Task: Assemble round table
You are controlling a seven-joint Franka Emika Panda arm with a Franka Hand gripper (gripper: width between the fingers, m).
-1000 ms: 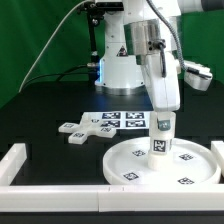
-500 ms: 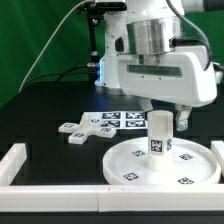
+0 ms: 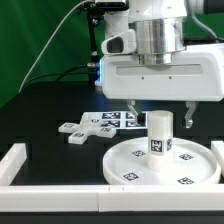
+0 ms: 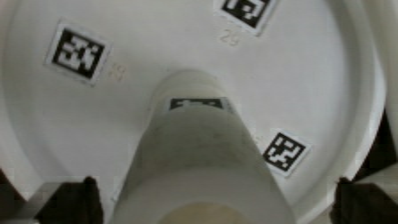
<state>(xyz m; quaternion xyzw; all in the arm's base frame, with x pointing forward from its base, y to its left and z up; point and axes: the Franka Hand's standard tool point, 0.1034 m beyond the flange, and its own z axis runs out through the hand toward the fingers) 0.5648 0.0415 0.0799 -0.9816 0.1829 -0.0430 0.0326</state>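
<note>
The large round disc (image 3: 135, 162) lies flat against the front wall, tags on top. The short thick cylinder leg (image 3: 160, 135) stands upright at its centre. The cross-shaped base (image 3: 84, 127) lies on the black table toward the exterior view's left. My gripper (image 3: 161, 112) hangs open just above the leg, one finger on each side and apart from it. In the wrist view the leg (image 4: 210, 160) rises from the disc (image 4: 125, 110) between my open gripper (image 4: 222, 205), with dark fingertips (image 4: 79, 200) at both edges.
The marker board (image 3: 118, 120) lies behind the disc. A white border wall (image 3: 50, 170) runs along the front and turns back at the left and right ends. A green backdrop and cables are behind the arm's base.
My gripper has let go of the leg and opened, with the hand turned broadside. The leg stays upright on the disc.
</note>
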